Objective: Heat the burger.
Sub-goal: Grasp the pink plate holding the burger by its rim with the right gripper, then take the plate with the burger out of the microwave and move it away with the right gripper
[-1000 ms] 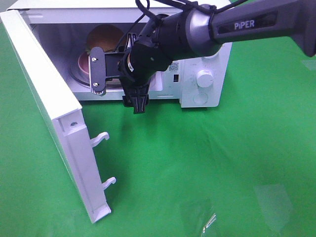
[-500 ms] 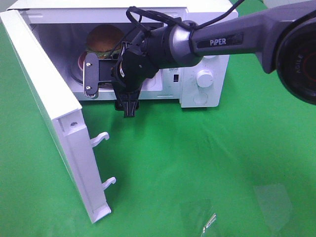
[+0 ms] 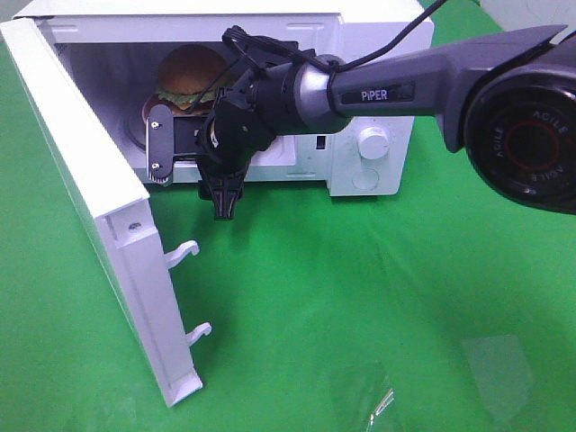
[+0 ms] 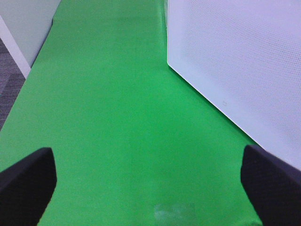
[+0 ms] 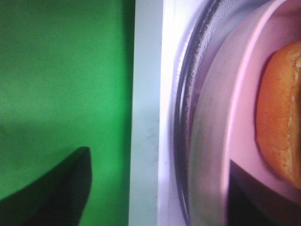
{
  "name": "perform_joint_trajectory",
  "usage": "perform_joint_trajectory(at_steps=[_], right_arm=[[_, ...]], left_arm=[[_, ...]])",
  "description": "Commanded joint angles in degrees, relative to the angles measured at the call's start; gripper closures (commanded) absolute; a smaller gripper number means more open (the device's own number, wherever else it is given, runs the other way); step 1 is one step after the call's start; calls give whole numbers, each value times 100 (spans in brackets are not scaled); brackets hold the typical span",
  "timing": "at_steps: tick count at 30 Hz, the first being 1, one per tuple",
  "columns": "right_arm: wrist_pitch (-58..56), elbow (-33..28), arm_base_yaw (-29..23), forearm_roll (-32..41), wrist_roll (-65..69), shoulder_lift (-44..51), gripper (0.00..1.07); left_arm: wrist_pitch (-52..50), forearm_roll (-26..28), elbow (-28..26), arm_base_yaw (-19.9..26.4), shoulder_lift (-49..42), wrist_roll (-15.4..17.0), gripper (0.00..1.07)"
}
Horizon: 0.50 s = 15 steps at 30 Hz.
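Note:
The burger (image 3: 191,76), golden-brown bun over green lettuce, sits on a pink plate (image 3: 147,109) inside the open microwave. The right wrist view shows the burger's bun (image 5: 282,117) on the plate (image 5: 244,113). My right gripper (image 3: 162,144) hangs at the front left of the microwave's opening, just in front of and below the burger. In the right wrist view the right gripper (image 5: 155,197) is open and empty over the sill. My left gripper (image 4: 150,188) is open and empty over the green cloth, beside the microwave's perforated wall (image 4: 235,61). It is outside the exterior high view.
The microwave door (image 3: 81,180) swings far out toward the front left, with two latch hooks (image 3: 184,252) on its edge. The plate rests on a glass turntable (image 5: 207,117). A round dial (image 3: 373,142) sits on the control panel. Clear plastic scraps (image 3: 382,400) lie front right.
My right gripper has moved left and slightly down across the microwave's opening, uncovering more of the burger. The burger and the door have not moved.

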<state>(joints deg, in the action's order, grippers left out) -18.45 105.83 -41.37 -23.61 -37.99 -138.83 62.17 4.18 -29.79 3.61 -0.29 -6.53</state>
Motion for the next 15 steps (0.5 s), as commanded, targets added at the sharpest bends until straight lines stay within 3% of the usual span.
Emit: perform_joint_trajectory(at_steps=[1,2,3,4,5,6,7,8,10,15], right_arm=[[-46,29,6,46,0,-29,53],[-52,29,6,63,86,-29,65],[-52,29,6,63,86,-29,65],[-52,29,6,149,201,-17,79],[-52,29,6,149,201,-17,79],[-63,29,6,189,241,0,92],[-63,29,6,189,241,0,92],[-120,29,0,189,241,17,103],[-229,29,-11,189,223,69,107],[-470,29,-11,189,178,206,107]], left_arm=[[-80,34,11,11,-103,17,7],[-80,34,11,11,-103,17,7],[-80,34,11,11,-103,17,7],[-80,34,11,11,-103,17,7],[-80,34,11,11,-103,17,7],[-80,34,11,11,-103,17,7],[-80,34,11,11,-103,17,7],[-80,34,11,11,-103,17,7],[-80,34,11,11,-103,17,7],[-80,34,11,11,-103,17,7]])
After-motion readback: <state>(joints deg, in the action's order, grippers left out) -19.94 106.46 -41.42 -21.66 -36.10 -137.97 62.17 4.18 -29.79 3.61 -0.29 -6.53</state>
